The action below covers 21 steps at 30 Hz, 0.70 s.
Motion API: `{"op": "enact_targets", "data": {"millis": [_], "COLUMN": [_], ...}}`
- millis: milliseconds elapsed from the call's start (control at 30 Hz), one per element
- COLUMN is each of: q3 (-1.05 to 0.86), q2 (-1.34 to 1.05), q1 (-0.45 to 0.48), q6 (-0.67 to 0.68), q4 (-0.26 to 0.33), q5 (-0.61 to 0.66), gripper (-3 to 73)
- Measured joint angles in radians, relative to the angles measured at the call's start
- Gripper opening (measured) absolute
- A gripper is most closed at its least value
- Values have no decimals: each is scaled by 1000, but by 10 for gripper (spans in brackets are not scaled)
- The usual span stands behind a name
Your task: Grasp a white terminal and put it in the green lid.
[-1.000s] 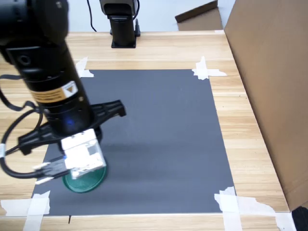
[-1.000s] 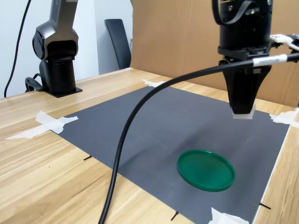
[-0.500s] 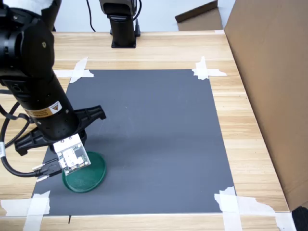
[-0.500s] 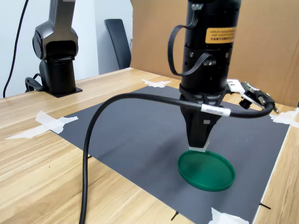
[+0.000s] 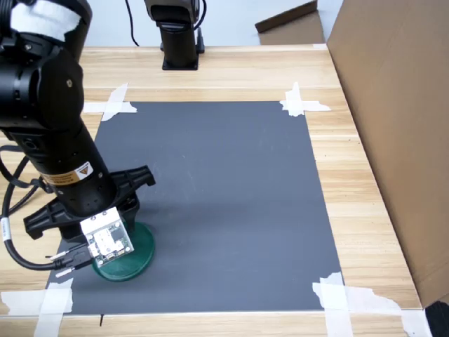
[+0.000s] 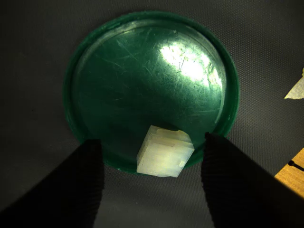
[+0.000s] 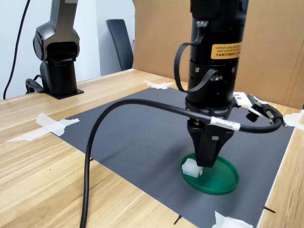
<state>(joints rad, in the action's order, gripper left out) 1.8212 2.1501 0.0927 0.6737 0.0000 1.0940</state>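
The green lid (image 6: 142,85) lies flat on the dark mat, near the front left corner in the first exterior view (image 5: 142,251). The white terminal (image 6: 165,152) rests at the lid's edge, partly over its rim, and shows as a small pale block (image 7: 191,167) in the second exterior view. My gripper (image 6: 152,140) points straight down just above the lid (image 7: 218,178). Its two dark fingers (image 6: 90,180) stand apart on either side of the terminal without touching it, so it is open. In the first exterior view the wrist hides the fingertips and the terminal.
A grey mat (image 5: 224,175) is taped to the wooden table (image 5: 351,175) with white tape at its corners (image 5: 302,104). A black arm base (image 5: 179,42) stands at the back, a cardboard wall (image 5: 400,126) on the first exterior view's right. My cable (image 7: 109,142) loops beside the arm.
The arm has come down over the green lid. The terminal, held at the fingertips before, now lies on the lid's edge with the fingers apart.
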Motion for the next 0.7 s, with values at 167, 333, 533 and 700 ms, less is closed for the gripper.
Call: {"op": "enact_targets", "data": {"millis": [167, 333, 533, 700], "q3": [0, 0, 0, -1], "q2": [0, -2, -44, -77], "q1": [0, 0, 0, 0], "q6": [0, 0, -27, -93], "q4": [8, 18, 34, 39], "q5": [0, 0, -20, -47], "gripper": [555, 560, 525, 359]}}
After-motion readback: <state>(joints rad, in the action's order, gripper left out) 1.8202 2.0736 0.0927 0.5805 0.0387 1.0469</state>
